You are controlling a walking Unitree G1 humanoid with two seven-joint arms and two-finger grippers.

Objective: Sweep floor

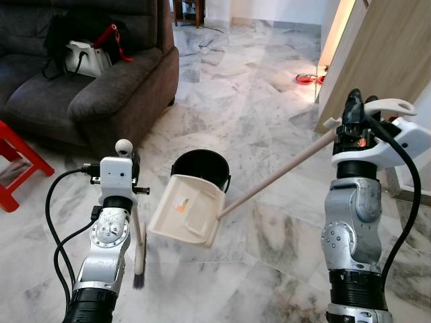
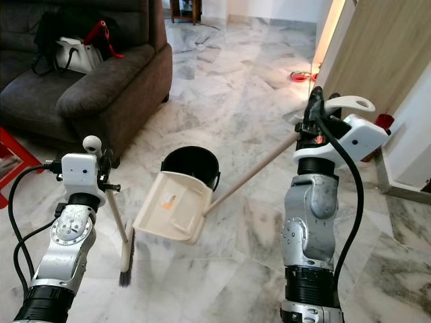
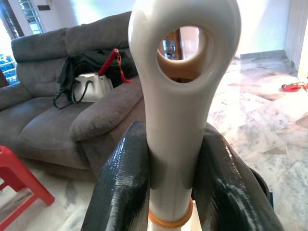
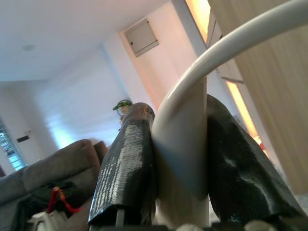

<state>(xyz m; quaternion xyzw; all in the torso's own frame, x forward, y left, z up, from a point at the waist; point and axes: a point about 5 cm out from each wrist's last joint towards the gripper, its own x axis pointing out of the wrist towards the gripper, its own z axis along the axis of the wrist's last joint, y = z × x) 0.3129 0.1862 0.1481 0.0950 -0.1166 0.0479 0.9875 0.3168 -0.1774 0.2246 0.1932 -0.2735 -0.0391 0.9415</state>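
Over marble floor (image 1: 269, 87), left gripper (image 3: 168, 168) clamps broom (image 1: 139, 249), right gripper (image 4: 180, 163) clamps dustpan (image 1: 187, 210).

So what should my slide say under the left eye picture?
Robot tips a dustpan over a black bin, brush alongside.

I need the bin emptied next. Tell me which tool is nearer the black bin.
Right. The dustpan, held by the right gripper, sits beside the black bin; the left gripper holds the broom farther off.

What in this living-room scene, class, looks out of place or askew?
The cream dustpan hangs tilted in the air against the black bin, held by its long handle in the right pincer. The left pincer holds the broom upright, bristles on the floor. Nothing looks spilled or damaged.
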